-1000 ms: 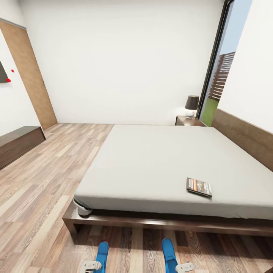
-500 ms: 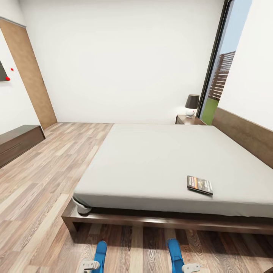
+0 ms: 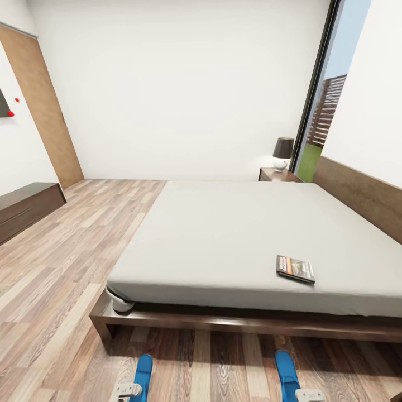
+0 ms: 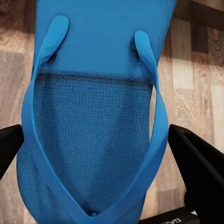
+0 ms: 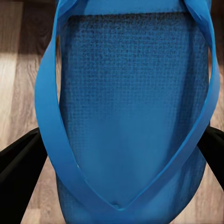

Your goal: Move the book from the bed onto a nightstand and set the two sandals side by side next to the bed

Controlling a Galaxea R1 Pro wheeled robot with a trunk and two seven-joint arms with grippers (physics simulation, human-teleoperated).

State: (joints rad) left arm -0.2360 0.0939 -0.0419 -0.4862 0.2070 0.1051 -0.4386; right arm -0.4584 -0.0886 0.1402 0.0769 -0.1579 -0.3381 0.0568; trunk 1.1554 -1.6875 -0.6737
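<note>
Head view: the robot faces a long side of the bed [image 3: 234, 234] in the bedroom. The book [image 3: 295, 268] lies flat on the mattress near its near edge, off to the right. A nightstand [image 3: 278, 175] with a lamp [image 3: 282, 153] on it stands at the far corner by the window [image 3: 324, 106]; a low dark cabinet [image 3: 25, 207] lines the left wall. At the bottom edge, two blue sandals show above the wood floor [image 3: 61, 268]: the left sandal [image 3: 143, 373] at the left gripper [image 3: 124, 389], the right sandal [image 3: 286, 374] at the right gripper [image 3: 308, 395], well apart from each other, heels toward the bed base.

Left wrist view: the left sandal [image 4: 95, 116] lies sole-up-strap-up between two dark fingers [image 4: 198, 163] set wide at either side. They stand close to its edges, but whether they press it I cannot tell.

Right wrist view: the right sandal [image 5: 130, 102] sits likewise between dark fingers [image 5: 18, 165] spread wide, near the sole's edges; whether they grip it I cannot tell.

The step in hand appears to be the sandals. Next they need bringing close together, parallel, and setting on the floor just beside the bed. The book remains to be carried to the nightstand.
</note>
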